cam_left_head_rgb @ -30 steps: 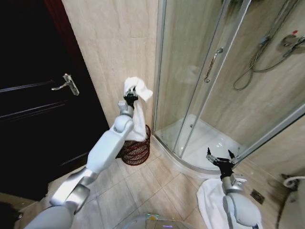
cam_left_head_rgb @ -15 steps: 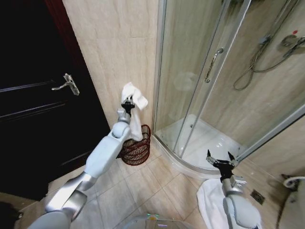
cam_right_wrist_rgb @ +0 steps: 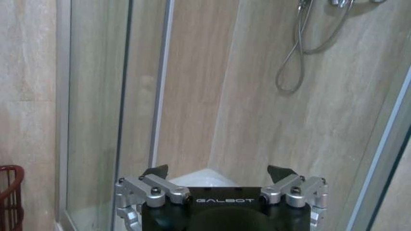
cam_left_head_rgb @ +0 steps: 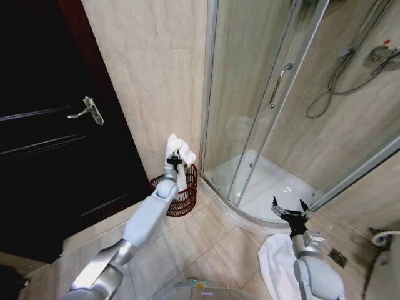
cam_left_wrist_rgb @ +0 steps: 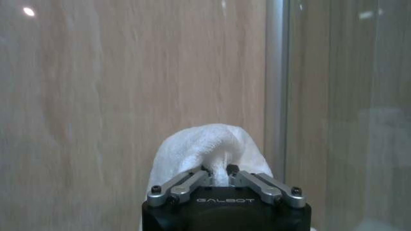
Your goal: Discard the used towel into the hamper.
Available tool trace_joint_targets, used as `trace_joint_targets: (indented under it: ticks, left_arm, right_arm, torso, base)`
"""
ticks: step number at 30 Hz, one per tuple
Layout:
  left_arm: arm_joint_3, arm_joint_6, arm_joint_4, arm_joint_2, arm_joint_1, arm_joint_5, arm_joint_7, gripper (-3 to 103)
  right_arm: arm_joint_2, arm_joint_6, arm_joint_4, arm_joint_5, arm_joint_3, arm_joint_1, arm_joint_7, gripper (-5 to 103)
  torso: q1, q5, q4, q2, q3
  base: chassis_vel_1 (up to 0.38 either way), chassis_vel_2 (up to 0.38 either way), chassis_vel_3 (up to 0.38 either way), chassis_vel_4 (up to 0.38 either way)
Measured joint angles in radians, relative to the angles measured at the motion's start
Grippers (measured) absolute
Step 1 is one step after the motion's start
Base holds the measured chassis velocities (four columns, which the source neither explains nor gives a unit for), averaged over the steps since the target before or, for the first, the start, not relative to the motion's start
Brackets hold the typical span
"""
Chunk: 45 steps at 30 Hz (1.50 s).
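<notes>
Left gripper (cam_left_head_rgb: 174, 161): extended forward at the end of the left arm, directly above the hamper, close to the tiled wall. Jaws closed narrow on the towel; in the left wrist view the two fingers (cam_left_wrist_rgb: 192, 179) meet on a fold of white cloth.
Towel (cam_left_head_rgb: 180, 150): white, bunched. One part rises above the left gripper, the rest hangs below it with its lower end inside the hamper. Not resting on the floor.
Hamper (cam_left_head_rgb: 182, 199): dark red-brown wire basket, upright on the floor tiles, in the corner between the wall and the shower enclosure. Its rim edge also appears in the right wrist view.
Right gripper (cam_left_head_rgb: 288, 212): low at the robot's right, over the floor beside the shower's curved threshold. Fingers spread wide, nothing between them; the right wrist view shows both tips well apart.
Floor cloth (cam_left_head_rgb: 275, 262): second white cloth lying on the tiles under the right arm.
Shower (cam_left_head_rgb: 275, 87): glass enclosure with a door handle, to the right of the hamper.
Door (cam_left_head_rgb: 56, 144): dark, with a lever handle, to the left of the wall.
</notes>
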Motion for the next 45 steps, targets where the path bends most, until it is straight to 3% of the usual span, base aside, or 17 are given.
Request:
trace_joint_targets:
  ticks: [7, 10, 11, 13, 16, 18, 23, 28, 32, 34, 35, 37, 38, 39, 42, 43, 45]
  left_arm:
    - [0.013, 0.021, 0.04, -0.032, 0.039, 0.007, 0.015, 7]
    - [0.032, 0.059, 0.077, -0.061, 0.04, 0.007, 0.01, 7]
    - [0.049, 0.103, 0.088, -0.07, 0.031, -0.006, 0.006, 7]
    - [0.056, 0.116, 0.09, -0.071, 0.027, -0.012, 0.005, 7]
    - [0.09, 0.182, 0.08, -0.067, 0.014, -0.049, 0.005, 7]
    - [0.123, 0.26, 0.047, -0.051, 0.004, -0.127, 0.01, 7]
    - [0.136, 0.33, 0.033, -0.067, -0.014, -0.227, -0.015, 7]
    - [0.118, 0.396, 0.086, -0.122, -0.053, -0.258, -0.094, 7]
    - [0.111, 0.406, 0.102, -0.136, -0.07, -0.249, -0.128, 7]
    - [0.099, 0.454, 0.112, -0.152, -0.092, -0.264, -0.212, 7]
    - [0.099, 0.454, 0.112, -0.152, -0.092, -0.264, -0.212, 7]
    - [0.091, 0.49, 0.123, -0.167, -0.11, -0.281, -0.281, 7]
    - [0.082, 0.529, 0.133, -0.184, -0.129, -0.309, -0.359, 7]
    - [0.082, 0.529, 0.133, -0.184, -0.129, -0.309, -0.359, 7]
    - [0.076, 0.58, 0.134, -0.207, -0.152, -0.378, -0.466, 7]
    - [0.076, 0.58, 0.134, -0.207, -0.152, -0.378, -0.466, 7]
    - [0.07, 0.591, 0.155, -0.236, -0.173, -0.418, -0.545, 7]
  right_arm:
    - [0.0, -0.002, 0.0, -0.004, -0.01, 0.009, 0.0, 100]
    - [0.0, -0.003, -0.001, -0.006, -0.011, 0.006, 0.0, 100]
    - [0.0, -0.003, 0.0, -0.005, -0.008, 0.003, 0.0, 100]
    - [0.0, -0.002, 0.0, -0.005, -0.007, 0.002, 0.001, 100]
    - [-0.001, -0.002, -0.001, -0.004, -0.002, 0.0, 0.002, 100]
    - [0.0, 0.0, -0.002, -0.003, 0.0, -0.003, 0.004, 100]
    - [0.004, 0.004, -0.004, -0.002, 0.002, -0.008, 0.005, 100]
    - [0.006, 0.015, -0.014, 0.002, 0.007, -0.015, 0.006, 100]
    - [0.002, 0.018, -0.017, 0.014, 0.009, -0.015, 0.009, 100]
    - [0.001, 0.02, -0.019, 0.017, 0.011, -0.012, 0.01, 100]
    - [0.001, 0.02, -0.019, 0.017, 0.011, -0.012, 0.01, 100]
    - [0.002, 0.022, -0.021, 0.018, 0.012, -0.01, 0.01, 100]
    - [0.004, 0.027, -0.026, 0.017, 0.01, -0.011, 0.01, 100]
    - [0.004, 0.027, -0.026, 0.017, 0.01, -0.011, 0.01, 100]
    - [0.003, 0.031, -0.028, 0.017, 0.007, -0.015, 0.01, 100]
    - [0.003, 0.031, -0.028, 0.017, 0.007, -0.015, 0.01, 100]
    - [-0.002, 0.031, -0.028, 0.017, 0.007, -0.018, 0.009, 100]
  torso:
    - [0.0, -0.0001, 0.0002, 0.0, 0.0]
    - [0.0, -0.0002, 0.0, 0.0, 0.0]
    - [0.0, -0.0001, 0.0, 0.0, 0.0]
    - [0.0, -0.0001, 0.0, 0.0, 0.0]
    - [0.0, -0.0001, 0.0, 0.0, 0.0]
    - [0.0, 0.0001, 0.0001, 0.0, 0.0]
    - [0.0, -0.0001, 0.0002, 0.0, 0.0]
    - [0.0, -0.0001, -0.0001, 0.0, 0.0]
    - [0.0, -0.0002, 0.0, 0.0, 0.0]
    - [0.0, 0.0, 0.0002, 0.0, 0.0]
    - [0.0, 0.0, 0.0002, 0.0, 0.0]
    - [0.0, -0.0003, 0.0002, 0.0, 0.0]
    - [0.0, -0.0001, 0.0001, 0.0, 0.0]
    - [0.0, -0.0001, 0.0001, 0.0, 0.0]
    - [0.0, 0.0, 0.0001, 0.0, 0.0]
    - [0.0, 0.0, 0.0001, 0.0, 0.0]
    - [0.0, -0.0001, 0.0, 0.0, 0.0]
  base:
    - [0.0, 0.0, 0.0, 0.0]
    - [0.0, 0.0, 0.0, 0.0]
    - [0.0, 0.0, 0.0, 0.0]
    - [0.0, 0.0, 0.0, 0.0]
    - [0.0, 0.0, 0.0, 0.0]
    - [0.0, 0.0, 0.0, 0.0]
    - [0.0, 0.0, 0.0, 0.0]
    - [0.0, 0.0, 0.0, 0.0]
    - [0.0, 0.0, 0.0, 0.0]
    - [0.0, 0.0, 0.0, 0.0]
    - [0.0, 0.0, 0.0, 0.0]
    - [0.0, 0.0, 0.0, 0.0]
    - [0.0, 0.0, 0.0, 0.0]
    - [0.0, 0.0, 0.0, 0.0]
    - [0.0, 0.0, 0.0, 0.0]
    - [0.0, 0.0, 0.0, 0.0]
    - [0.0, 0.0, 0.0, 0.0]
